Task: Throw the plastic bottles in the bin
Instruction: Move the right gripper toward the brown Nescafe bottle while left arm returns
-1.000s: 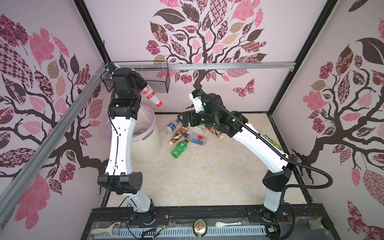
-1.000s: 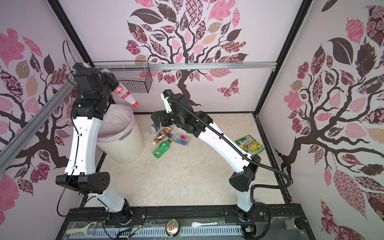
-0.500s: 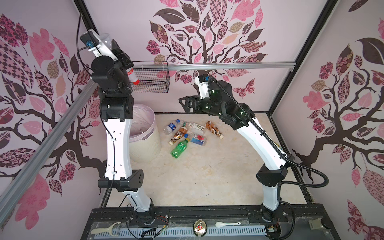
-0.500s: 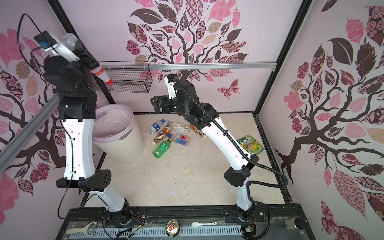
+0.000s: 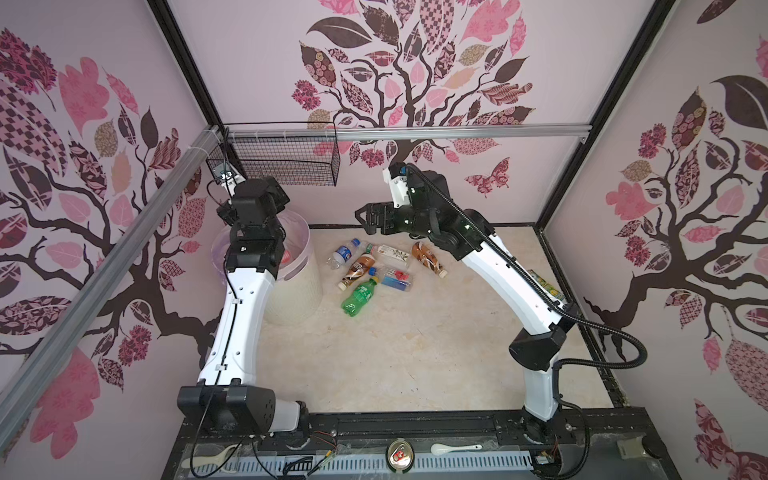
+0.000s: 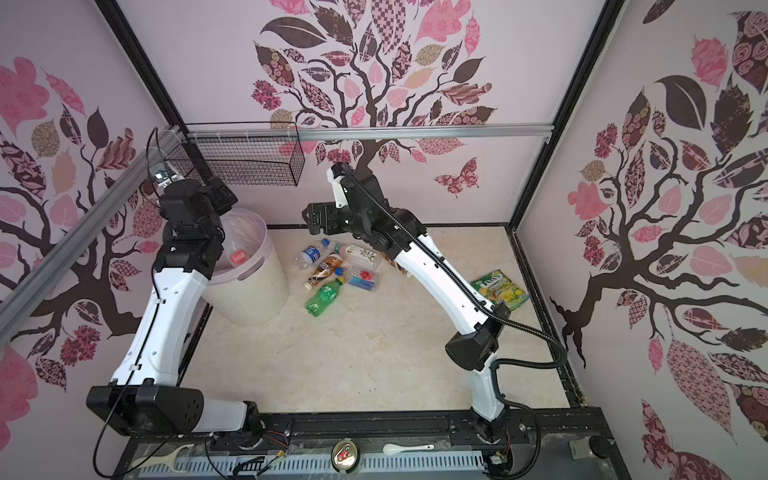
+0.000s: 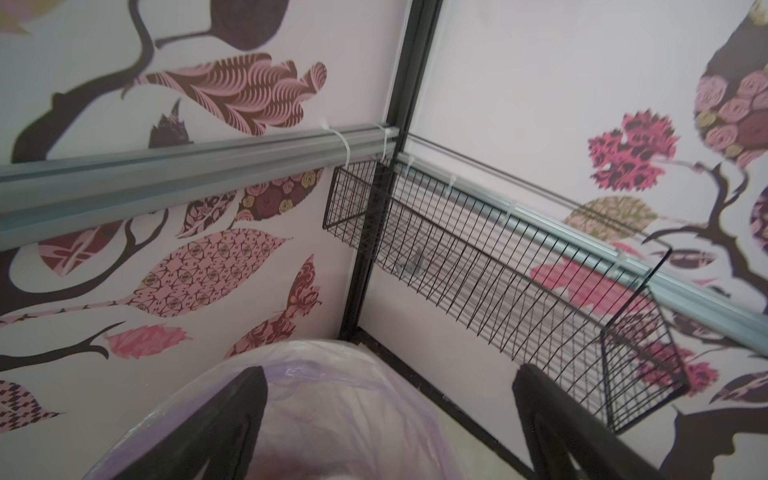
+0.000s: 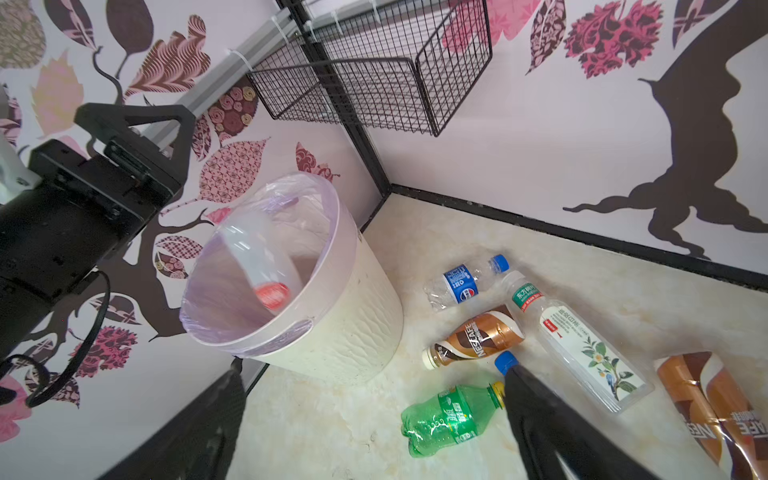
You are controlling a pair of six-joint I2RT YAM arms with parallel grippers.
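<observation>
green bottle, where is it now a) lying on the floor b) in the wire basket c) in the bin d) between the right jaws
a: the green bottle lies on its side on the floor, outside the bin.

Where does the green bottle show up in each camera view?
Top view: green bottle lying on the floor, right of the bin.
Top view: same spot, right of the bin.
Left wrist: not in it; only the bin's lilac liner shows.
Right wrist: on the floor beside the bin, lying on its side.
Shared landmark: the bin.
</observation>
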